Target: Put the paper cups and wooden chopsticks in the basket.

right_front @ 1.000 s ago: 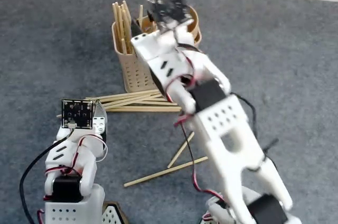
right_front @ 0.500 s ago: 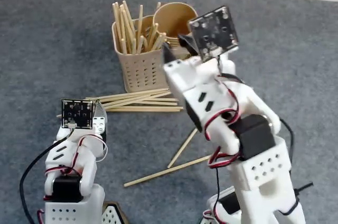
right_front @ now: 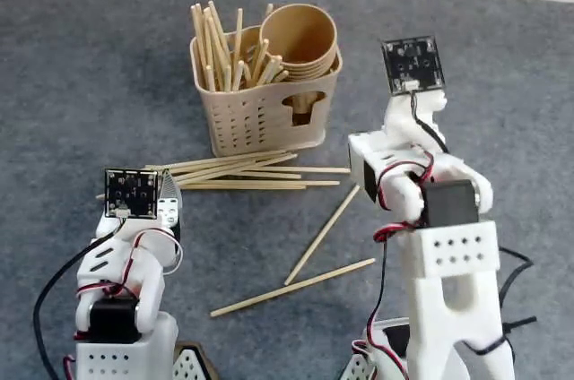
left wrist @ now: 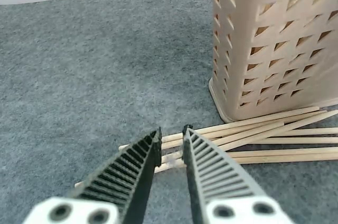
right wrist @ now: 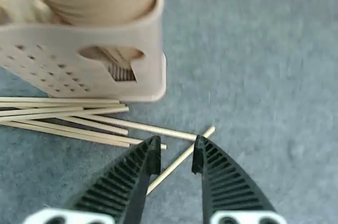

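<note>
Wooden chopsticks [right_front: 240, 171] loose beside basket [right_front: 260, 125]; paper cups [right_front: 301, 36] inside

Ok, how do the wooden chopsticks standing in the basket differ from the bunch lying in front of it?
The pale wooden chopsticks in the basket stand on end, leaning and fanned out; the bunch of wooden chopsticks on the table lies flat, nearly parallel. The first share the beige slotted plastic basket with stacked brown paper cups; the bunch rests on the grey table cover beside its front wall. Both are thin, pale sticks.
</note>
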